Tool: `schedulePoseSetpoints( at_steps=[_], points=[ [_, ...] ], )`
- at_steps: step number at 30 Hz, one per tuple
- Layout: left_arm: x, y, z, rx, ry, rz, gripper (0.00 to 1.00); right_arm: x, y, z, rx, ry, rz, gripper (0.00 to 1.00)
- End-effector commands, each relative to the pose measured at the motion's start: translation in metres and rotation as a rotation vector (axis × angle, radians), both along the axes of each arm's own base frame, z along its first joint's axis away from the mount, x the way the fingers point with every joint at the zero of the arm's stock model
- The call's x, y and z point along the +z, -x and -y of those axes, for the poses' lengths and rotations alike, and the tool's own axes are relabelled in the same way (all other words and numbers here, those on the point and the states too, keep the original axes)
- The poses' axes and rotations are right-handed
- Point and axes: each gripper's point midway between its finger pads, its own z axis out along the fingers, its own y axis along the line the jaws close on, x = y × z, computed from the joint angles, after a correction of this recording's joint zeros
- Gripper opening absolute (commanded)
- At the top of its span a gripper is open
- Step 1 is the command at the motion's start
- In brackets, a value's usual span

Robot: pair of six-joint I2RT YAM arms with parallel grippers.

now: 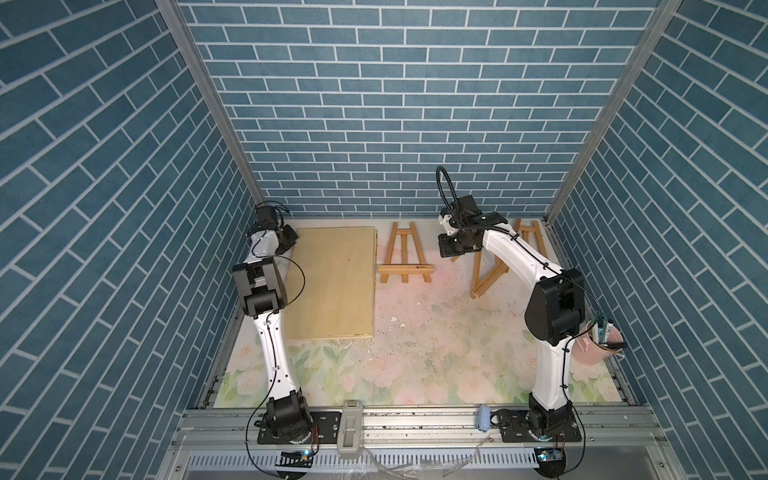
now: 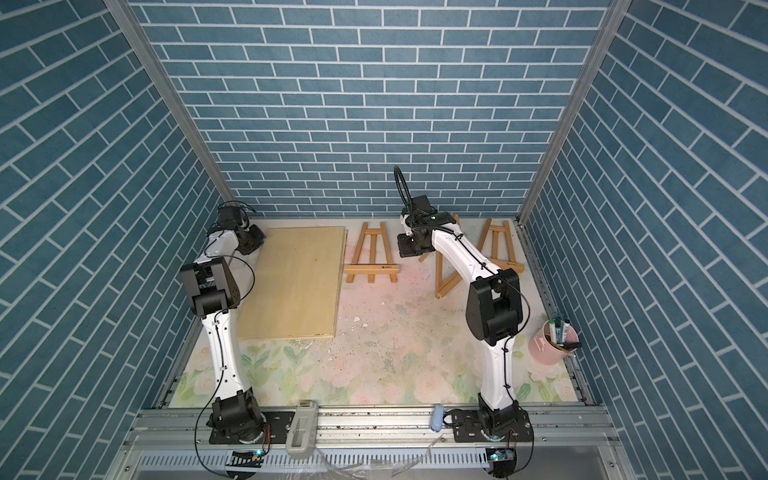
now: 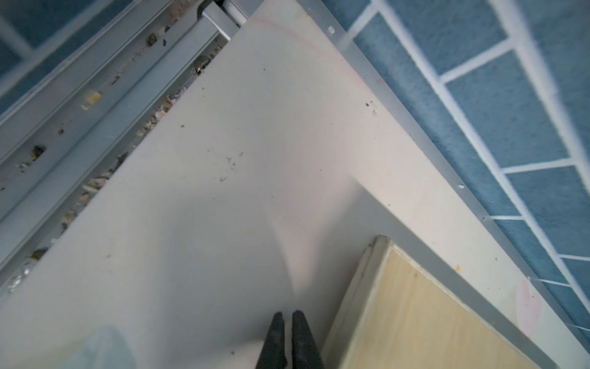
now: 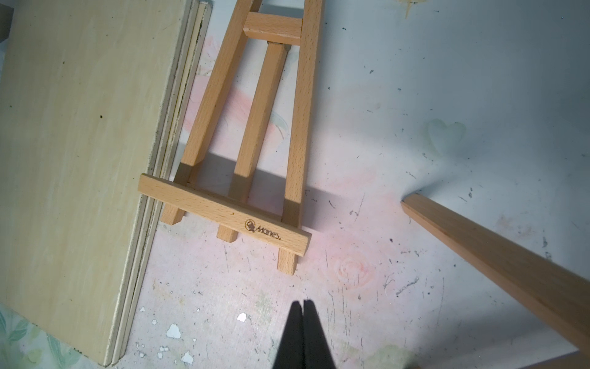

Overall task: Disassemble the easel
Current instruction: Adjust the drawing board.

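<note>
A small wooden easel (image 1: pixel 405 257) (image 4: pixel 223 214) lies flat on the table at the back, beside the board stack. A second easel (image 1: pixel 484 276) stands opened under my right arm, and one of its legs (image 4: pixel 498 255) shows in the right wrist view. A third easel (image 2: pixel 498 245) stands at the back right. My right gripper (image 4: pixel 302 302) is shut and empty, hovering over the table between the flat easel and the opened one. My left gripper (image 3: pixel 288 314) is shut on nothing, low in the back left corner next to the boards' corner (image 3: pixel 415 313).
A stack of pale plywood boards (image 1: pixel 332 282) covers the back left part of the floral table mat (image 1: pixel 415 365). A pink cup with pens (image 1: pixel 596 345) stands at the right edge. Blue brick walls (image 1: pixel 374 124) close three sides. White flecks (image 4: pixel 174 330) litter the mat.
</note>
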Motion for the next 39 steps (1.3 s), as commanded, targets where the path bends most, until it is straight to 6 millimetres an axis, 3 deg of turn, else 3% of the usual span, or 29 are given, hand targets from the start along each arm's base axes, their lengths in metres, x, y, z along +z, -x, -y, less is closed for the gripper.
schedulePoseSetpoints(
  at_steps=[1, 39],
  points=[
    [-0.034, 0.009, 0.018, -0.019, 0.04, -0.078, 0.1, 0.0, -0.002, -0.007, 0.036, 0.013, -0.001, 0.0],
    [-0.04, -0.007, 0.05, -0.015, 0.082, -0.043, 0.11, -0.002, -0.002, -0.014, 0.081, 0.03, -0.012, 0.0]
  ],
)
